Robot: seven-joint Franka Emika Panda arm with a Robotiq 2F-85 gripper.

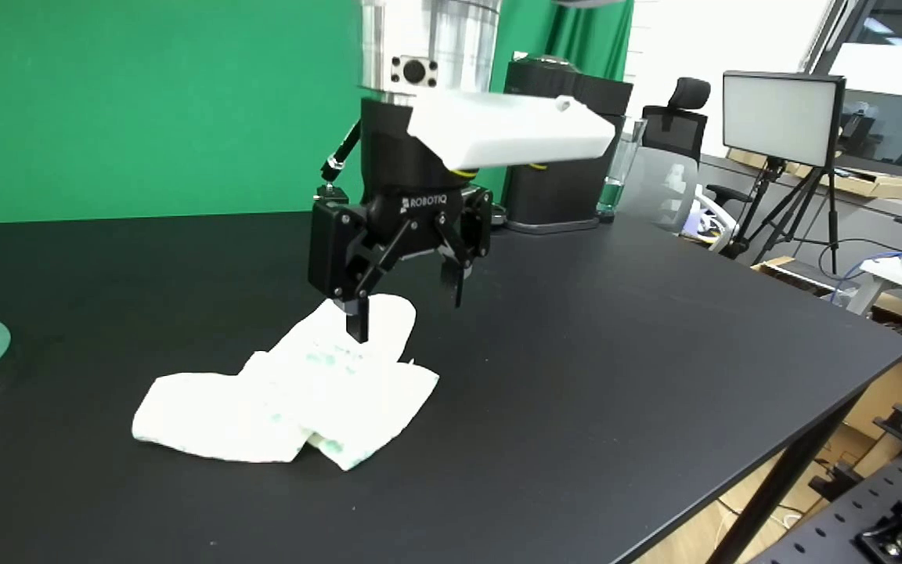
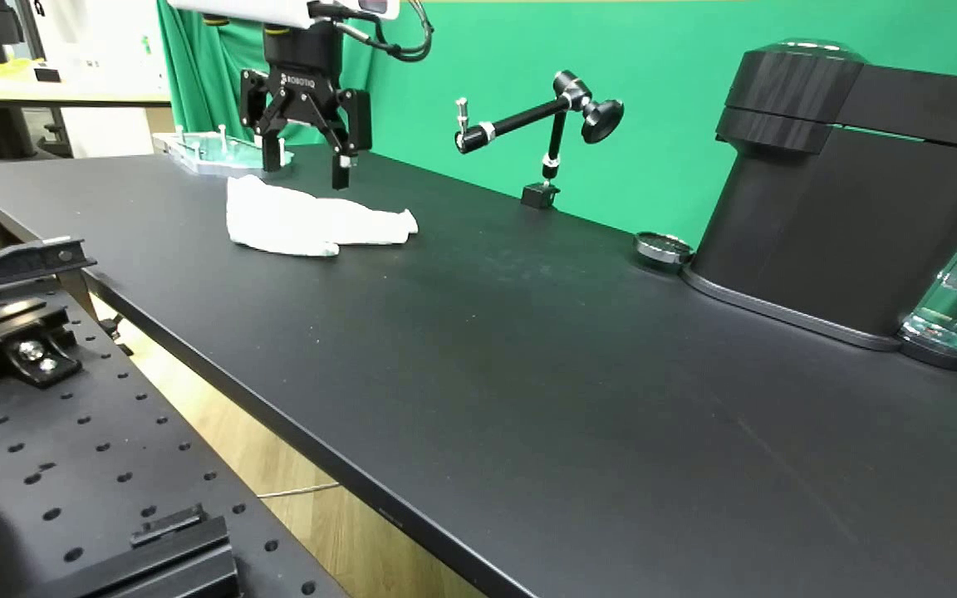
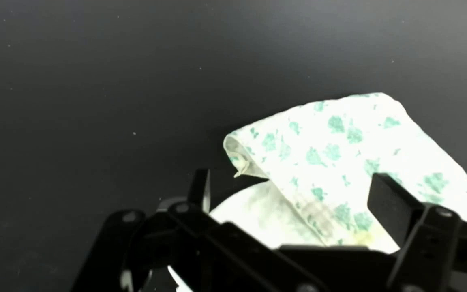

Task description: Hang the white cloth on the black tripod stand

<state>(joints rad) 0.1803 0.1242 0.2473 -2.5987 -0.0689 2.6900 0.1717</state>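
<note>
Above the table (image 2: 578,399), the gripper (image 1: 408,308) is pointing straight down, its fingers (image 1: 358,323) standing wide apart with nothing between them, presumably making room for a pinch. And right below, the cloth (image 1: 294,399) is lying on the table in loose, overlapping folds! In the wrist view, one fold is bulging into a loop, probably offering a better bite than the flat parts. One finger is showing over the fabric there, its partner just beside the edge; exact clearance, I'm not able to tell. Along the table's back edge, in an exterior view, a jointed black stand (image 2: 557,137) is rising, its upper limb sticking out sideways, likely serving as the hanging bar. A tripod (image 1: 809,186) is standing well off in the background, but it's apparently holding a screen (image 1: 782,117), so it's looking the less likely target. Fabric this limp could be slipping from a shallow grab.
</note>
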